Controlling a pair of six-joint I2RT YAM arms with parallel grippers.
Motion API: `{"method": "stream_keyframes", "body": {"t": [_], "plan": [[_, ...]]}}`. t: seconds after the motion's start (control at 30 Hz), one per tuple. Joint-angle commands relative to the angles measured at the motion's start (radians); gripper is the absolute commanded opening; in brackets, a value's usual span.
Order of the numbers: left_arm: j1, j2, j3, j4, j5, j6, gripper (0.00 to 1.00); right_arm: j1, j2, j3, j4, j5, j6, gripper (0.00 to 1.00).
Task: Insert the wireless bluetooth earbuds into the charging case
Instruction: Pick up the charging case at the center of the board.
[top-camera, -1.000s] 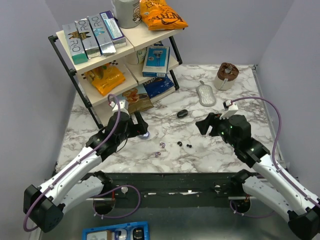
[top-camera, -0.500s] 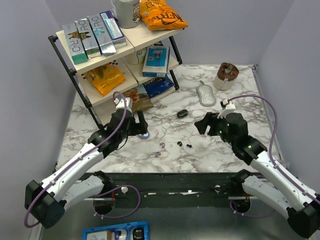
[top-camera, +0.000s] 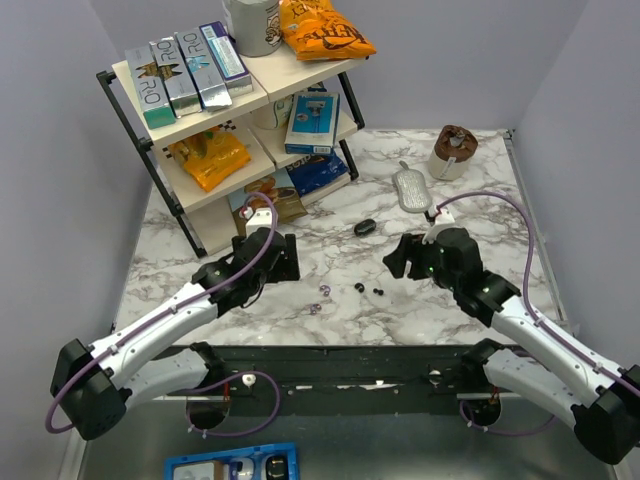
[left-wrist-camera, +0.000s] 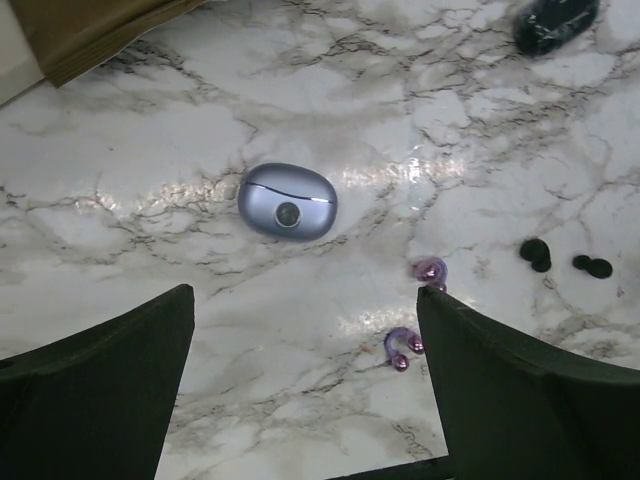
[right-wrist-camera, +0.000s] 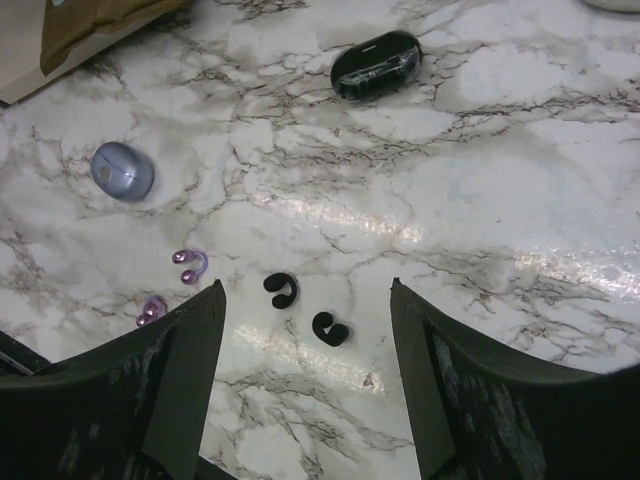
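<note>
The left gripper (left-wrist-camera: 305, 295) has its two fingers wide apart and holds nothing. In the left wrist view, the lilac charging case (left-wrist-camera: 287, 201) lies on the marble table (left-wrist-camera: 150, 130), just ahead of the gap between these fingers, and its lid looks shut. The upper purple earbud (left-wrist-camera: 430, 268) and the lower purple earbud (left-wrist-camera: 400, 348) lie just beside the inner edge of the right-hand finger, apart from the case.

The top view does not show this case, because the left gripper hangs over it. There only the purple earbuds can be seen, as small dots to the right of the gripper.

The right gripper (right-wrist-camera: 305, 288) is also spread open and empty. Its wrist view shows two black earbuds (right-wrist-camera: 282, 289) on the table between its fingers. A black charging case (right-wrist-camera: 376, 64) lies well ahead of them, shut. The same view shows the lilac case far to the left of this gripper.
</note>
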Motion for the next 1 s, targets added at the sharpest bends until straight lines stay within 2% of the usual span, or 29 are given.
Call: {"method": "stream_keyframes", "body": {"t": [0.0, 0.1, 0.3, 0.77, 0.97], "plan": [[-0.001, 0.028, -0.058, -0.005, -0.091, -0.040, 0.98, 0.007, 0.013, -0.018, 0.044, -0.051, 0.013, 0.75], [0.006, 0.057, -0.049, 0.032, -0.067, -0.005, 0.99, 0.007, 0.024, -0.009, 0.036, -0.054, 0.010, 0.75], [0.014, 0.224, 0.077, -0.043, -0.057, 0.058, 0.99, 0.007, 0.024, -0.001, 0.050, -0.078, 0.005, 0.75], [0.077, 0.488, 0.215, -0.102, 0.081, 0.227, 0.99, 0.007, 0.001, -0.001, 0.060, -0.114, 0.007, 0.75], [0.112, 0.528, 0.238, -0.098, 0.136, 0.261, 0.99, 0.007, -0.009, 0.000, 0.056, -0.123, 0.007, 0.75]]}}
